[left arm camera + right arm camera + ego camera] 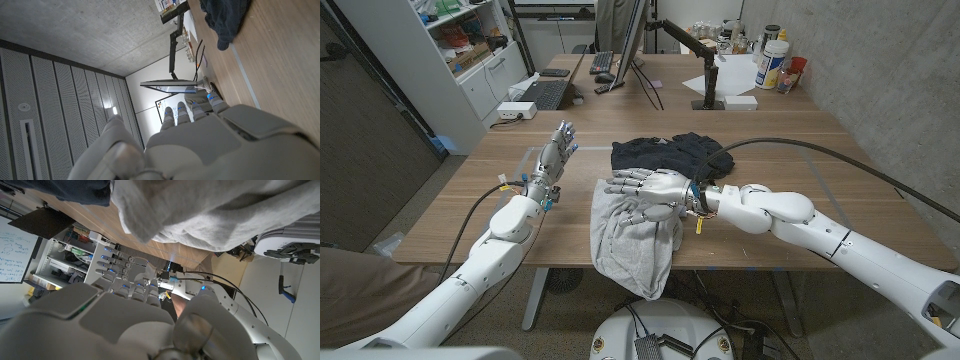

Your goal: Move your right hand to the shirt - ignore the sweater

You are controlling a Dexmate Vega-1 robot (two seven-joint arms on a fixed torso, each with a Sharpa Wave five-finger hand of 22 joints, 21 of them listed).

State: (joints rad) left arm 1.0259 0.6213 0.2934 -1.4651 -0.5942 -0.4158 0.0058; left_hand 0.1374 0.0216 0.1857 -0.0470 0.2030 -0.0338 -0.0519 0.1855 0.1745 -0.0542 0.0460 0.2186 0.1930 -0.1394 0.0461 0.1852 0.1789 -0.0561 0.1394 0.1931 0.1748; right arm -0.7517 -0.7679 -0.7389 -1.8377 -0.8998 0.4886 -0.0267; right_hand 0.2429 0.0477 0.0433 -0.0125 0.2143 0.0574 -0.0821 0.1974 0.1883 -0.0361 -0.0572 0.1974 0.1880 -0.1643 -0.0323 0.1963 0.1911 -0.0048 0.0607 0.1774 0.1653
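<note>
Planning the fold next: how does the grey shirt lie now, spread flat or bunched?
Bunched. The grey shirt lies crumpled in folds, its lower part hanging over the table edge, with the right hand over its top.

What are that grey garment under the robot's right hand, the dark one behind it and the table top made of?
Grey garment: soft matte knit, probably cotton jersey; it drapes in loose folds over the table's edge.
Dark garment: also soft fabric, crumpled; weave too dark to tell.
Table: wood or wood-look laminate, a smooth satin top with grain lines.
Right hand: pale, smooth shells, probably plastic.
</note>
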